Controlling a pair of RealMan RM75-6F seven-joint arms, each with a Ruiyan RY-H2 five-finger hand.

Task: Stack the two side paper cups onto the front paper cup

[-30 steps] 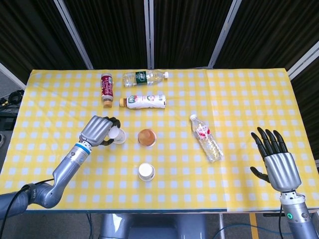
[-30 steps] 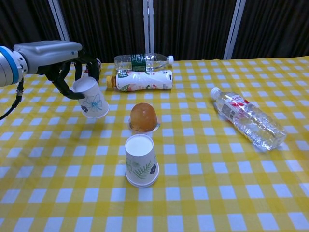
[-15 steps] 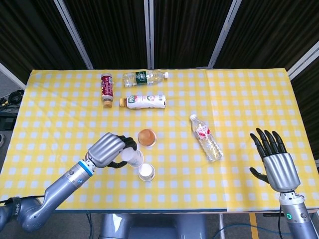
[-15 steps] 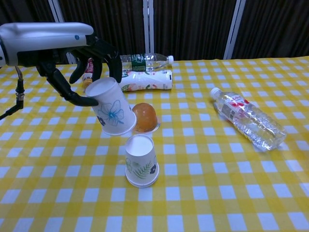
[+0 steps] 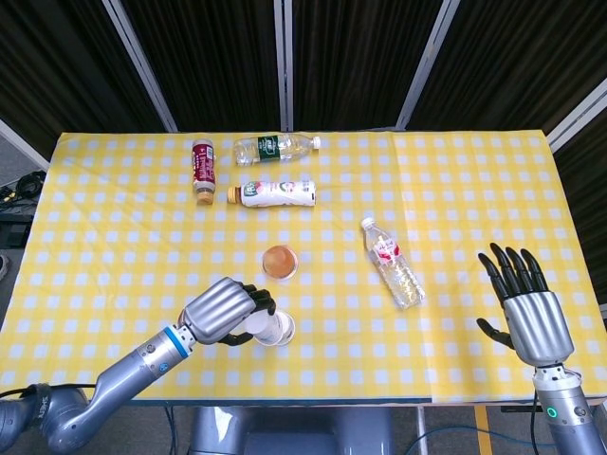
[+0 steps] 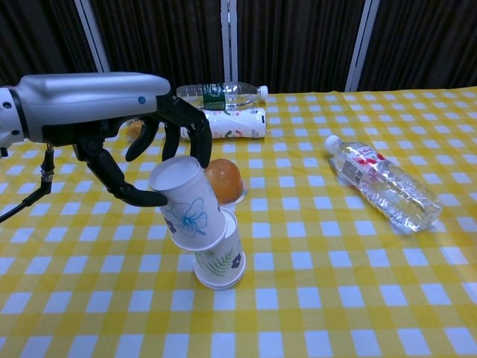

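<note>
My left hand (image 5: 226,310) (image 6: 141,142) holds an upside-down white paper cup with a blue flower (image 6: 188,204) (image 5: 258,329), tilted, its rim partly over the top of the front paper cup (image 6: 222,259) (image 5: 281,331). The front cup stands upside down on the yellow checked table (image 5: 455,190) and bears a green leaf print. Behind it sits an orange-brown cup (image 5: 280,262) (image 6: 223,179). My right hand (image 5: 527,308) hovers open at the table's right front edge, far from the cups, and shows only in the head view.
A clear water bottle (image 5: 392,263) (image 6: 381,182) lies right of the cups. At the back lie a white drink bottle (image 5: 275,192) (image 6: 227,123), a clear green-label bottle (image 5: 273,148) (image 6: 220,93) and a red-label bottle (image 5: 203,169).
My left hand has carried the flower cup toward the front of the table and brought it partly over the front cup. The right hand has stayed still.
</note>
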